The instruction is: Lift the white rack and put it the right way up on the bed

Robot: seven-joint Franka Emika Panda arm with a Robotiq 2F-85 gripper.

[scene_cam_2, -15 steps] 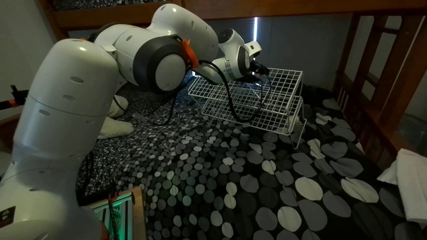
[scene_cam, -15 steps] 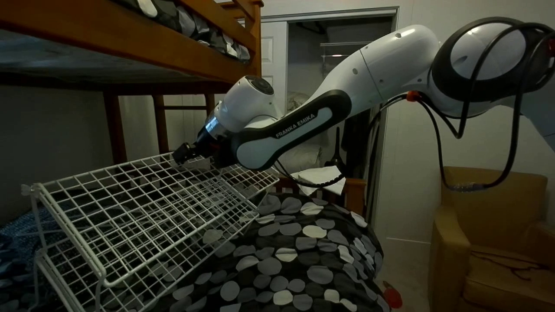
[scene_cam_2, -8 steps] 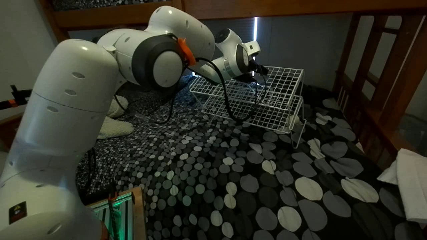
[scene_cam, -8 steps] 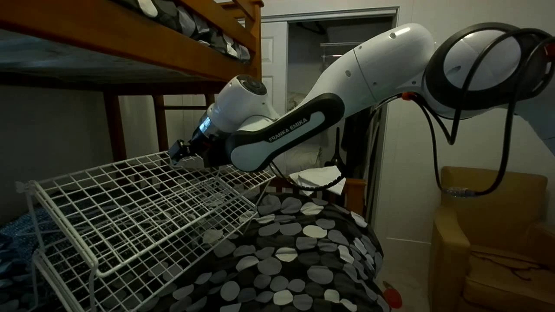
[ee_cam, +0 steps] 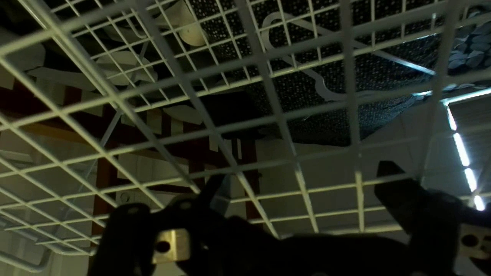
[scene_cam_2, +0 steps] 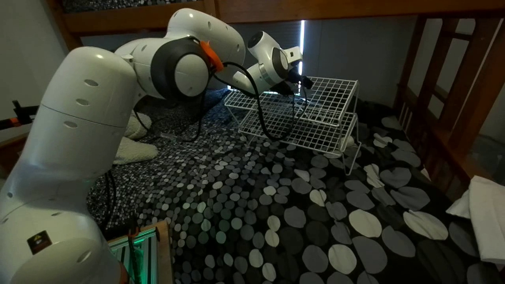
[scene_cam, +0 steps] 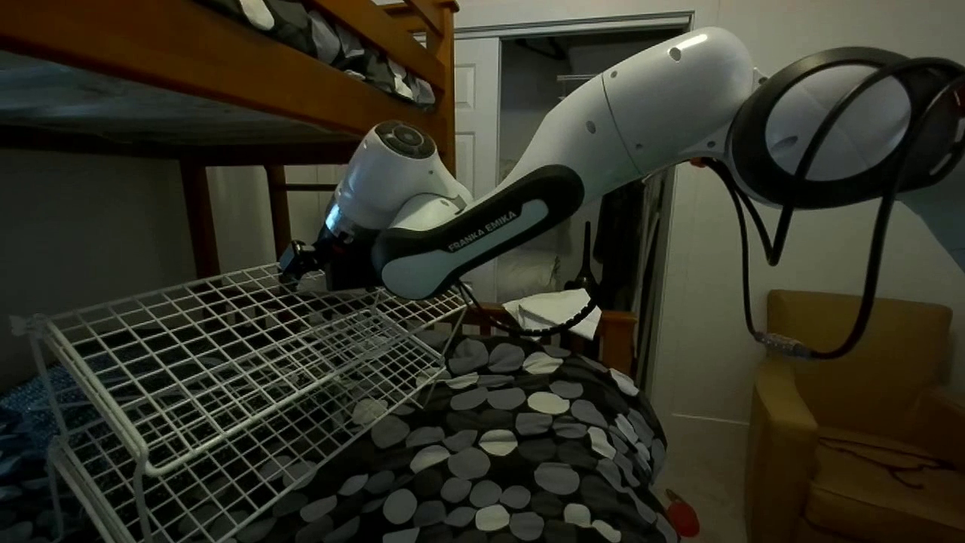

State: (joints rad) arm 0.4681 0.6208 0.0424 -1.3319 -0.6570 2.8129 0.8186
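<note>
The white rack [scene_cam: 241, 430] is a two-tier wire mesh rack standing legs down on the bed [scene_cam: 528, 452], which has a black cover with grey-white dots. Its upper shelf looks sloped. The rack [scene_cam_2: 331, 94] and the bed [scene_cam_2: 236, 213] also show in the other exterior view. My gripper [scene_cam: 294, 271] is over the far part of the upper shelf; it also shows here [scene_cam_2: 296, 85]. In the wrist view my gripper [ee_cam: 307, 180] is open, its fingers wide apart with mesh of the rack [ee_cam: 245, 174] between and in front of them. I cannot tell whether the fingertips touch it.
The wooden upper bunk [scene_cam: 301, 105] overhangs the bed. A slatted bed end [scene_cam_2: 446, 118] and white cloth [scene_cam_2: 487, 221] are near the rack's side. A tan armchair [scene_cam: 867, 422] stands apart. A cable [scene_cam_2: 260, 114] hangs from the arm before the rack.
The arm and gripper have moved left in both exterior views. The rack has shifted slightly, its near corner going left and a little up. The fingers show no clear change.
</note>
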